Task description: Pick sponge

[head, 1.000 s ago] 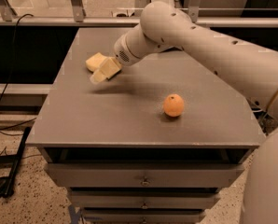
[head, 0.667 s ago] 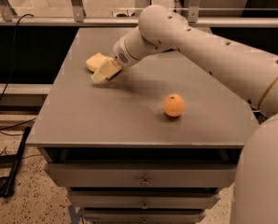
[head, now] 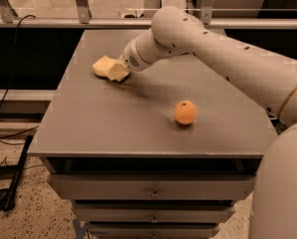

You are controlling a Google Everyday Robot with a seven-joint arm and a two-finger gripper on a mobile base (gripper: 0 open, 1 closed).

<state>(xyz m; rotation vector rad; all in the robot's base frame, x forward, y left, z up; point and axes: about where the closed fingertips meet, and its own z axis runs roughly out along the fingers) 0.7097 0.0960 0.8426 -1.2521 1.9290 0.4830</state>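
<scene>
The robot's pale arm (head: pixel 228 59) comes in from the right edge of the frame and reaches across to the upper left, where its hand (head: pixel 115 72) sits low over the far-left part of the grey desk (head: pixel 113 128). The sponge (head: pixel 101 64), a pale yellow foam block, lies on the desk in the upper left of the frame, and the hand is right against its right-hand side. The hand's tip is much the same pale yellow as the foam, so the two blend where they meet. Whether the hand is spread, pressed together or pinching the sponge cannot be told from this view, nor whether the sponge rests fully on the desk or is tipped up a little.

An orange fruit (head: pixel 185 112) stands alone near the middle of the desk, toward the lower right of the sponge and well apart from it (it casts a soft shadow to its left). Below the desk's front edge run drawers (head: pixel 153 187) with small handles. A dark cable (head: pixel 11 49) hangs at the left edge of the frame, and the robot's rounded body (head: pixel 283 193) fills the lower right corner.
</scene>
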